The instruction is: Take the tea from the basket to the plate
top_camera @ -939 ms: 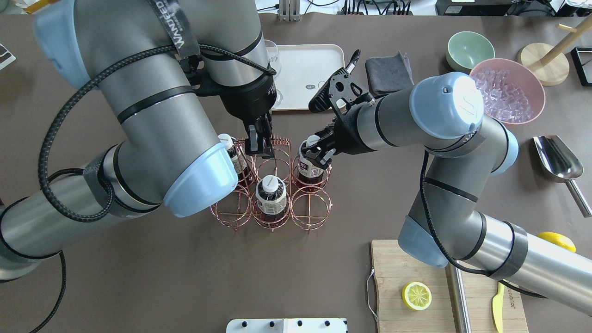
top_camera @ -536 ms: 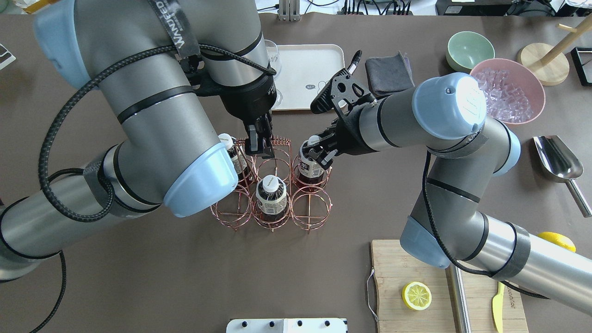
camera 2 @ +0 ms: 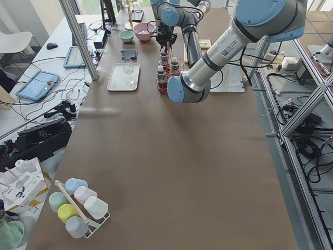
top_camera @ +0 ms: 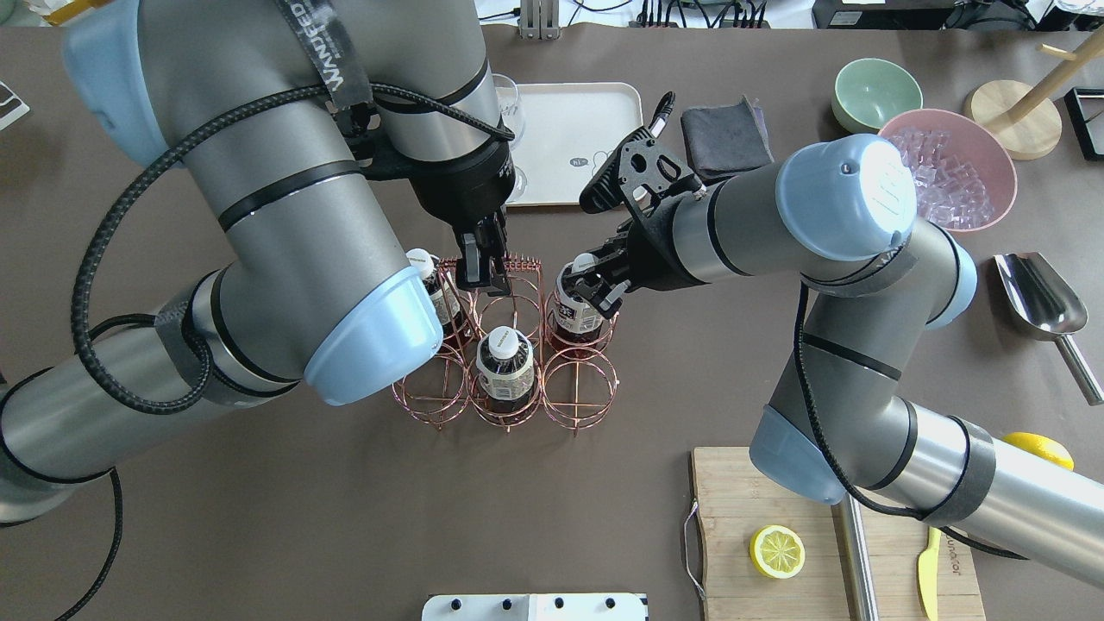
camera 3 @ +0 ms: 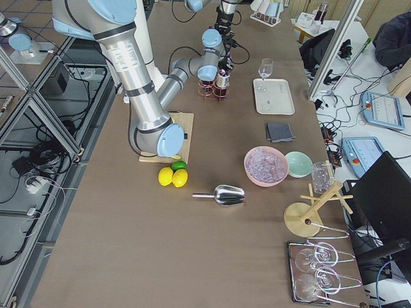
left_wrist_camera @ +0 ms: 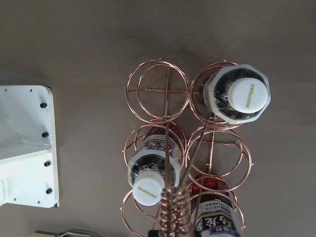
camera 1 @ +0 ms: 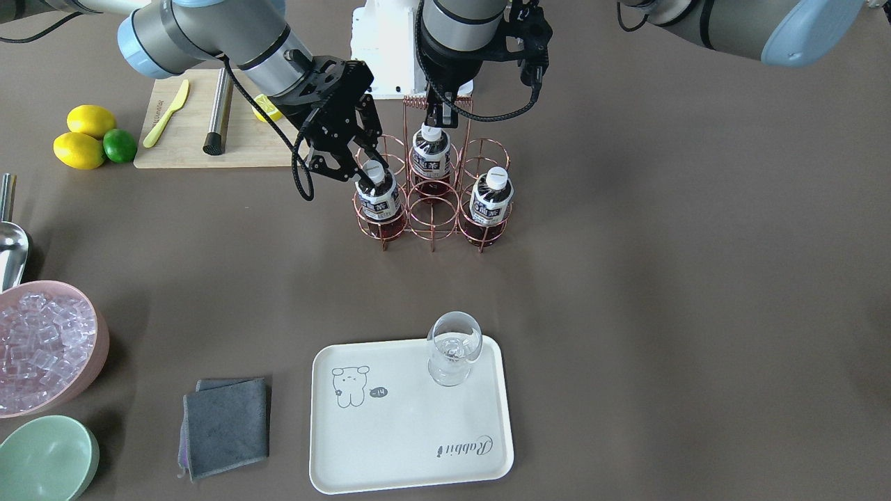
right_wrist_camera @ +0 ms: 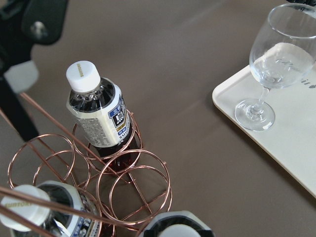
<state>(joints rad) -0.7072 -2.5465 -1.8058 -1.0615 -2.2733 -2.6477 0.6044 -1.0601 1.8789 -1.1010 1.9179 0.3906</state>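
Item: tea, upright (long axis vert.), in corner cell of basket, plate-side row, robot's-right end. Right gripper: tips at the neck under the cap, slightly parted; actual pinch, cannot tell. Left gripper: clamped on basket handle. Right arm nearer; exit prob. straight up. Plate: toward worktop's far edge, no tea on it.

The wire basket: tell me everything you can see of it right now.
The basket is thin copper-coloured wire: six round cells in two rows of three, with a tall handle ending in a coiled grip. It stands upright on the brown table. Three tea bottles stand in cells; three cells are empty. The left gripper is shut on the coiled grip; the right gripper is at one bottle's cap.
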